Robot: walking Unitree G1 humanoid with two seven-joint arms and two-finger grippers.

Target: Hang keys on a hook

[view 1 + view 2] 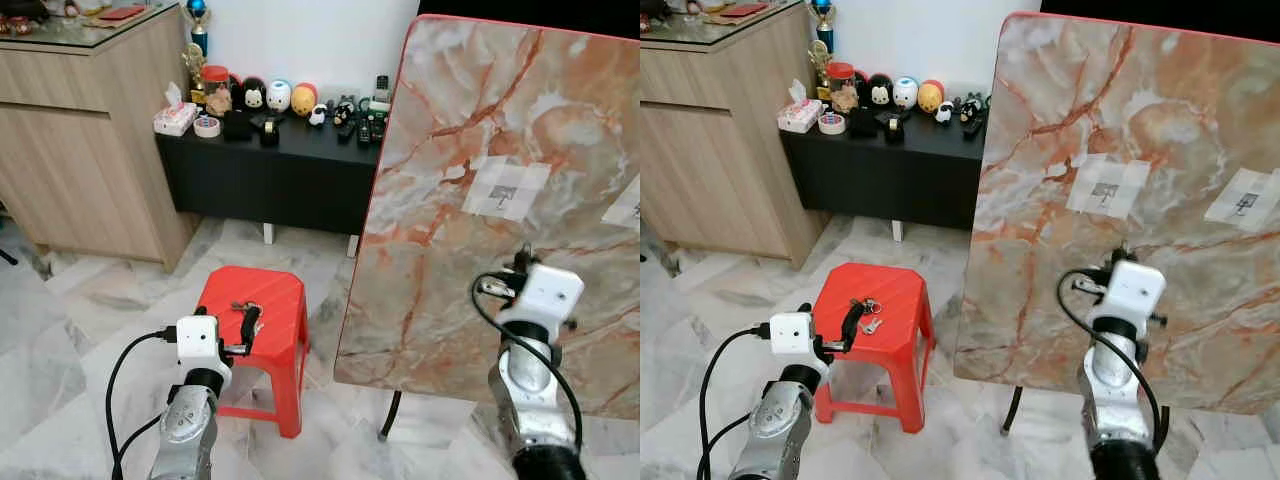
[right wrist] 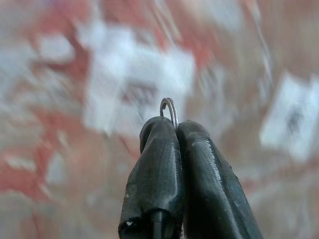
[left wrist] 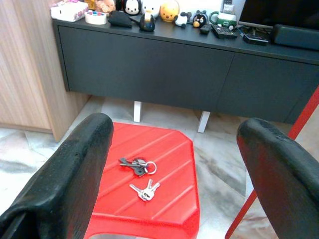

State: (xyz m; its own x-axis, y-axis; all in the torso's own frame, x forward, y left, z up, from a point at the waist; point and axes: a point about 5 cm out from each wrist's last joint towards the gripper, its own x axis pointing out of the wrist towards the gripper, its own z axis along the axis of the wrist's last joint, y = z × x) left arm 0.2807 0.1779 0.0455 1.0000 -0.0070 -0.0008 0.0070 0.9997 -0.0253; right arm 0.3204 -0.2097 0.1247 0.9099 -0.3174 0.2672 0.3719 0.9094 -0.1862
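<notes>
The right gripper pinched a key ring with fingers pressed together before the marble panel, while the left gripper, spread wide, hovered above two key bunches on the red stool.

Two silver key bunches flat on red stool top, key ring pinched in right end effector, taped hook on upright marble board

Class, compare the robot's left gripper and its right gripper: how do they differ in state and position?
The left gripper is open and empty above the red stool; the right gripper is shut on a key ring. Left faces the keys on the stool; right faces the marble board. Both have black fingers.
</notes>
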